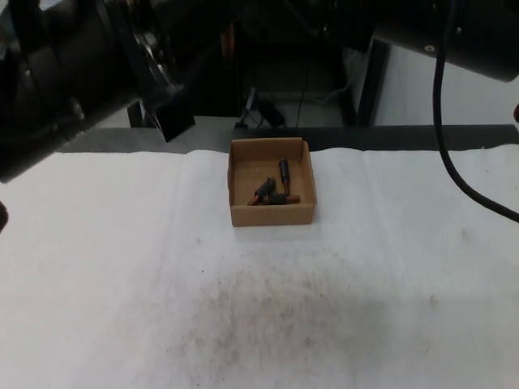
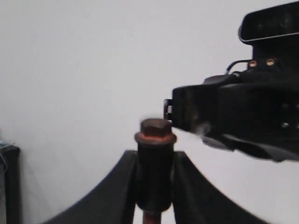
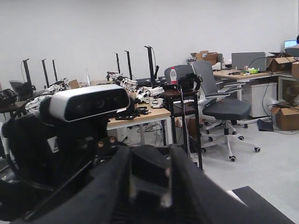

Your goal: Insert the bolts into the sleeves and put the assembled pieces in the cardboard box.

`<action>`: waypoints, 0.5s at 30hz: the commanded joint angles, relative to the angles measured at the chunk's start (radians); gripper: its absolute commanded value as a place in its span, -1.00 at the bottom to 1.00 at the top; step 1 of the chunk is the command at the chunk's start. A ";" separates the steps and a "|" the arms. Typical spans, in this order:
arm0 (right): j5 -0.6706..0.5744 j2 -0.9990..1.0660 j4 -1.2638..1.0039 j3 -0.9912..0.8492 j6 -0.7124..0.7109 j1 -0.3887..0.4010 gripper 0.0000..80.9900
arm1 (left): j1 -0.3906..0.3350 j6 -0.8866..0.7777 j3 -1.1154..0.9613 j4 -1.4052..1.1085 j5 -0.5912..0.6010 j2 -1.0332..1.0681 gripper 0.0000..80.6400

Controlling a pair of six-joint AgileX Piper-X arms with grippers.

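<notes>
Left gripper (image 2: 155,157) is clamped tight on a dark sleeve (image 2: 154,179) with a rusty bolt (image 2: 155,130) through it. The long axis runs straight out between the fingers, flanged head pointing away from the wrist and the shank tip peeking out the other end. The right arm (image 2: 233,112) hangs just beside that head. I can't tell whether the right gripper (image 3: 149,163) is open or closed.

Down on the bench, the cardboard box (image 1: 272,214) sits toward 12 o'clock, near the far edge. Assembled pieces (image 1: 274,190) lie flat inside, one lined up 12-to-6. There's open white cloth (image 1: 97,267) at 3, 6 and 9 o'clock of the box, with a dark stain (image 1: 268,316) at 6.
</notes>
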 commanded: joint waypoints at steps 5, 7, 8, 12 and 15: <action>-0.014 -0.004 -0.001 -0.008 0.004 0.003 -0.13 | 0.047 -0.007 -0.011 -0.021 -0.014 -0.009 -0.99; -0.012 -0.004 -0.004 -0.008 0.004 0.003 -0.13 | 0.057 -0.007 -0.011 -0.021 -0.014 -0.014 -0.99; -0.010 -0.004 -0.010 -0.008 0.004 0.001 -0.13 | 0.062 -0.007 -0.011 -0.021 -0.016 -0.013 -0.99; 0.028 -0.004 -0.024 -0.008 0.004 -0.011 -0.20 | 0.067 -0.007 -0.011 0.046 -0.066 -0.013 -0.99; 0.039 -0.004 -0.025 -0.008 0.004 -0.035 -0.75 | 0.067 -0.007 -0.011 0.149 -0.066 -0.011 -0.99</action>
